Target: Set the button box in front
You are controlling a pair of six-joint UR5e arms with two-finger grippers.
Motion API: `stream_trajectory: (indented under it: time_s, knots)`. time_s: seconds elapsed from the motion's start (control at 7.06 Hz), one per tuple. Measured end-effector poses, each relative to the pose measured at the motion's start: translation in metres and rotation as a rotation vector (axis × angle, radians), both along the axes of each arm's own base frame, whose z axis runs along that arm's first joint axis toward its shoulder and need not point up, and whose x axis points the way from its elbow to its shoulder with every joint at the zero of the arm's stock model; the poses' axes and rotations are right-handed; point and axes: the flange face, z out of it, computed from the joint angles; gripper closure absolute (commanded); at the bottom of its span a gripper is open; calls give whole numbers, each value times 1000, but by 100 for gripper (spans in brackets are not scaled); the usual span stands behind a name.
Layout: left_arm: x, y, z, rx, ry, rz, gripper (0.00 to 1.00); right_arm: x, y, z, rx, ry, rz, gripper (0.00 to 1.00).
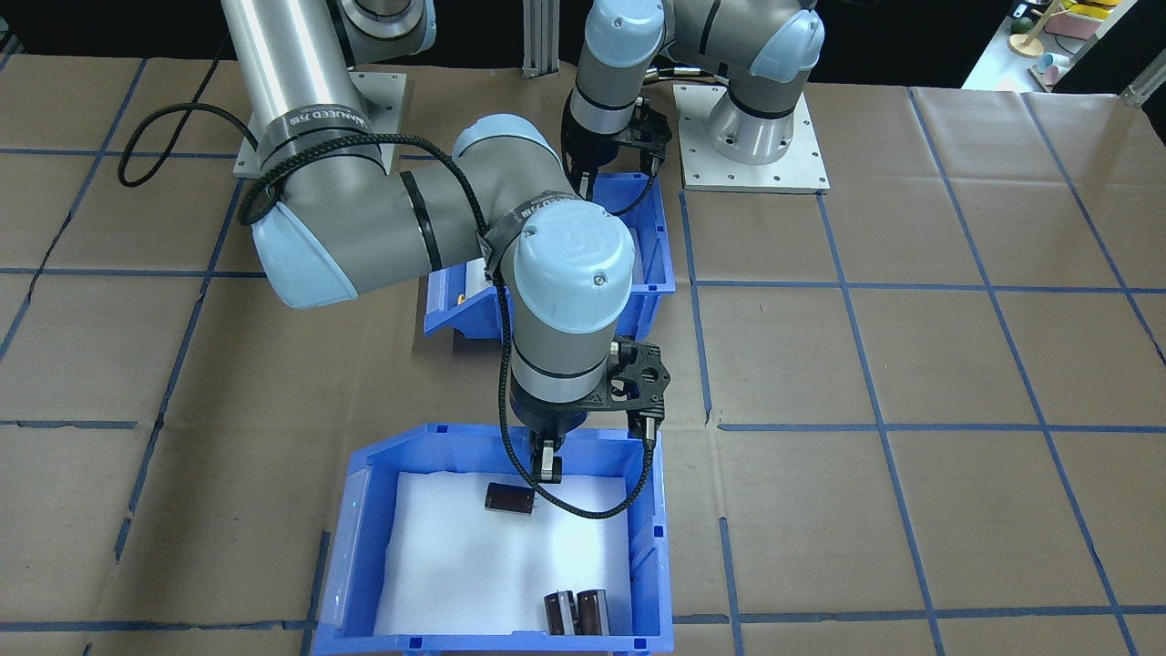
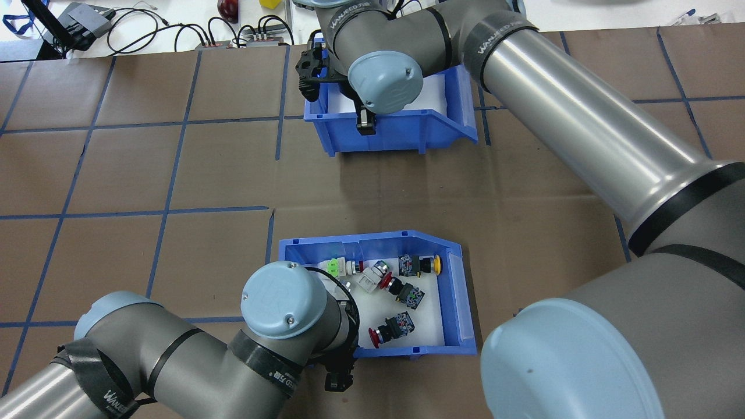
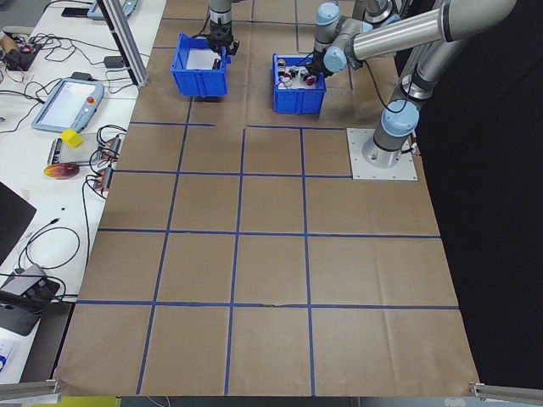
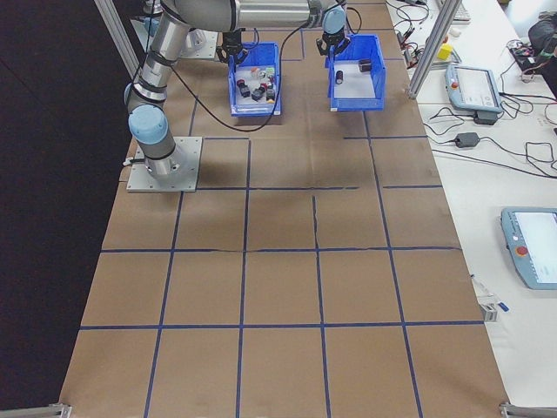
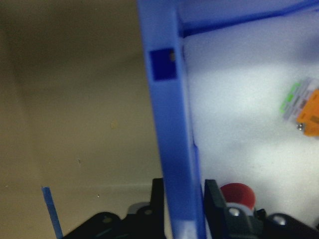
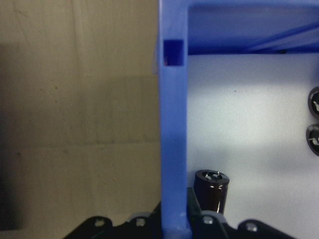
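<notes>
The button box (image 2: 372,237) is a blue bin with a white liner, holding red, yellow and green push-buttons (image 2: 401,291). It stands on the robot's side of the table. My left gripper (image 2: 339,359) comes down on its near wall. In the left wrist view the fingers (image 5: 213,199) press that blue wall (image 5: 172,149) from both sides, shut on it. In the front-facing view my right arm hides most of this box (image 1: 651,246). My right gripper (image 1: 547,463) is shut on the wall (image 6: 173,124) of the other blue bin (image 1: 364,474), which holds dark cylinders (image 1: 508,500).
The other bin (image 2: 401,137) lies farther from the robot than the button box, with brown paper (image 2: 372,192) between them. Blue tape lines grid the table. Cables and devices (image 2: 87,23) sit past the far edge. Two arm bases (image 1: 756,137) are bolted by the robot's side.
</notes>
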Motion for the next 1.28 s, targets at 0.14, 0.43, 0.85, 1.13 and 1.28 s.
stream_trajectory:
  time_s: [0.14,0.43,0.85,1.13,1.28]
  knots:
    - [2,-2,7,-22,4,-15,100,-29,-10,12,0,15,1,92]
    - [20,-30,30,-93,-26,-43,100,-93,-27,33,27,33,61,92]
    - [93,-86,55,-140,-66,-69,100,-177,-34,57,71,43,105,94]
    - [143,-134,66,-154,-29,-28,100,-253,-26,63,99,39,137,95]
    - [153,-161,69,-154,6,-9,100,-288,-15,64,109,25,141,95]
